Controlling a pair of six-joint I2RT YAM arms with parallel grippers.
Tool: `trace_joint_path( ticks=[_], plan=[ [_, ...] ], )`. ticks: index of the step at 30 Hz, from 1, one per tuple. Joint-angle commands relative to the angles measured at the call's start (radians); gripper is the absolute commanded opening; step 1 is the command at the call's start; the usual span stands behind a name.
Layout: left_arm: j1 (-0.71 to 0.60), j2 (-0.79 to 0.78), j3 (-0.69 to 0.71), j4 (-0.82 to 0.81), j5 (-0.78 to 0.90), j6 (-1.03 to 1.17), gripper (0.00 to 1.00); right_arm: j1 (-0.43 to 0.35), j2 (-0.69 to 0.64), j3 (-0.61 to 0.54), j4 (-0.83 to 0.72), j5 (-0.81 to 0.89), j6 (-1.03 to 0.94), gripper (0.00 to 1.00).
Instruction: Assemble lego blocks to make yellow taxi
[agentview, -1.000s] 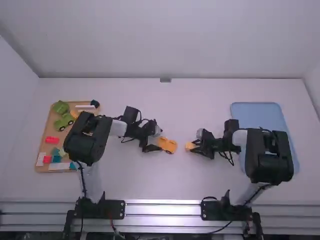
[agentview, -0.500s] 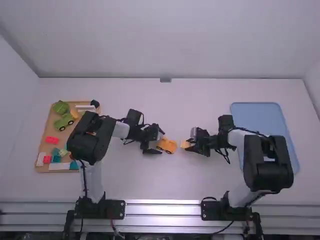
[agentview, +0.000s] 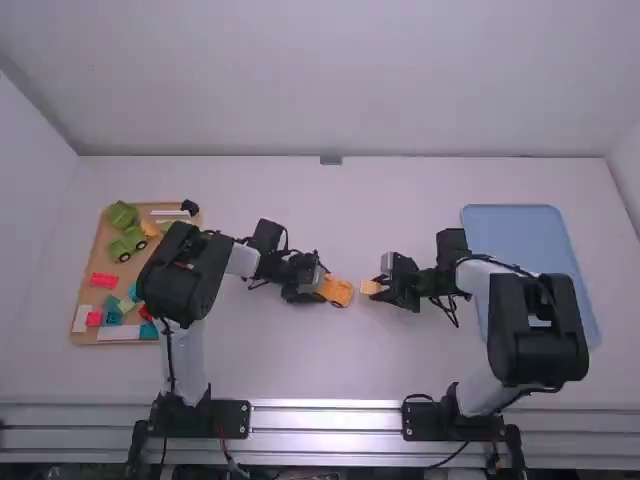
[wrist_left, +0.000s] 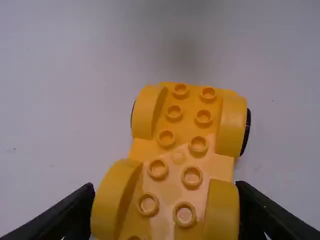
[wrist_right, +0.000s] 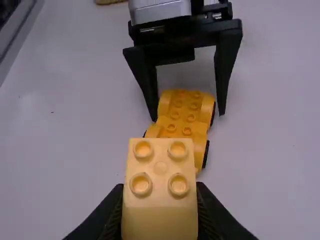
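Note:
The yellow car base (agentview: 337, 291) lies studs up on the table near the middle. My left gripper (agentview: 318, 291) is at its left end; in the right wrist view the left gripper (wrist_right: 186, 112) stands open around that end, a finger on each side. The left wrist view has the base (wrist_left: 192, 155) stretching out from between the fingers of the left gripper (wrist_left: 165, 220). To the right of the base, my right gripper (agentview: 382, 288) holds a light yellow brick (agentview: 371, 287), apart from the base. Seen from its wrist, the right gripper (wrist_right: 160, 215) is shut on the four-studded brick (wrist_right: 161, 170).
At the left, a wooden tray (agentview: 88, 265) carries green vehicle parts (agentview: 122, 215), red bricks (agentview: 104, 280), and teal and white pieces. A blue tray (agentview: 520, 235) lies at the right, partly under the right arm.
The right gripper has shifted a little left with its brick, toward the base. The left gripper has stayed at the base's end.

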Motion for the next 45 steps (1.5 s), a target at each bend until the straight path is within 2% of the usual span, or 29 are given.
trace_joint_path(
  ticks=[1,2,4,5,8,11,14,20,23,27,30,31,34,41,45],
  plan=[
    [-0.013,0.022,-0.013,-0.011,0.037,0.010,0.63,0.003,-0.018,0.008,-0.002,-0.023,0.003,0.22],
    [-0.017,0.022,-0.014,-0.017,0.035,-0.002,0.56,0.003,-0.018,0.008,-0.002,-0.026,0.003,0.22],
    [-0.017,0.022,-0.017,-0.018,0.032,-0.027,0.53,0.003,-0.018,0.008,-0.002,-0.027,0.003,0.22],
    [-0.016,0.022,-0.019,-0.017,0.033,-0.058,0.48,0.003,-0.018,0.008,-0.002,-0.027,0.003,0.22],
    [-0.017,0.022,-0.030,0.007,0.008,-0.167,0.43,0.003,-0.018,0.008,-0.001,-0.027,0.003,0.22],
    [-0.016,0.021,-0.050,0.064,-0.058,-0.310,0.44,0.003,-0.018,0.008,0.003,-0.026,0.003,0.22],
    [-0.019,0.021,-0.109,0.195,-0.144,-0.480,0.44,0.003,-0.018,0.008,0.022,-0.027,0.005,0.23],
    [-0.026,0.019,-0.252,0.462,-0.158,-0.565,0.47,0.045,-0.018,0.008,0.101,0.024,0.094,0.24],
    [-0.033,0.008,-0.321,0.599,-0.158,-0.628,0.44,0.089,-0.016,0.007,0.174,0.088,0.191,0.24],
    [-0.027,-0.020,-0.380,0.684,-0.158,-0.643,0.45,0.146,-0.016,0.007,0.208,0.164,0.223,0.22],
    [-0.034,-0.034,-0.383,0.679,-0.179,-0.678,0.42,0.162,-0.016,0.007,0.209,0.181,0.235,0.22],
    [-0.038,-0.038,-0.380,0.665,-0.211,-0.690,0.38,0.169,-0.016,0.007,0.209,0.193,0.242,0.22],
    [-0.046,-0.038,-0.362,0.614,-0.236,-0.682,0.37,0.177,-0.016,0.007,0.203,0.207,0.241,0.22],
    [-0.091,-0.038,-0.183,0.227,-0.426,-0.655,0.25,0.177,-0.016,0.007,0.208,0.211,0.241,0.21],
    [-0.089,-0.038,-0.134,0.122,-0.451,-0.620,0.25,0.177,-0.016,0.007,0.209,0.220,0.241,0.20]
  ],
)
